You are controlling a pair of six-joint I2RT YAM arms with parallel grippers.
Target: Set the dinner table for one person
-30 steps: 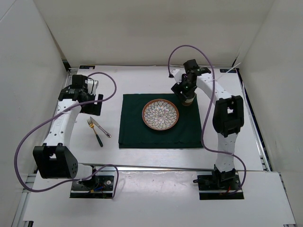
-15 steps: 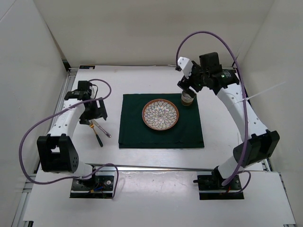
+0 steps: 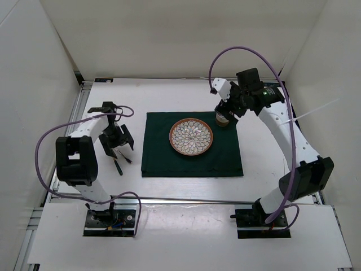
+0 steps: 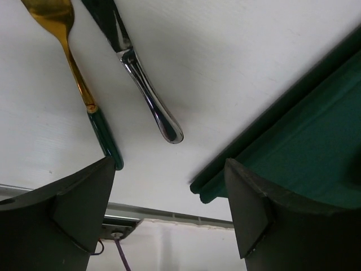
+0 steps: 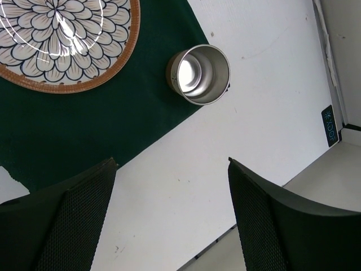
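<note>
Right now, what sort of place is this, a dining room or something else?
Probably a robot test cell, not a dining room: white walls box in a railed table, two arms are bolted at its near edge, and a plate lies on a cloth, cup beside it.

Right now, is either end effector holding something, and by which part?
Nothing is held. Left end effector: open over the fork and knife. Right end effector: open near the cup.
</note>
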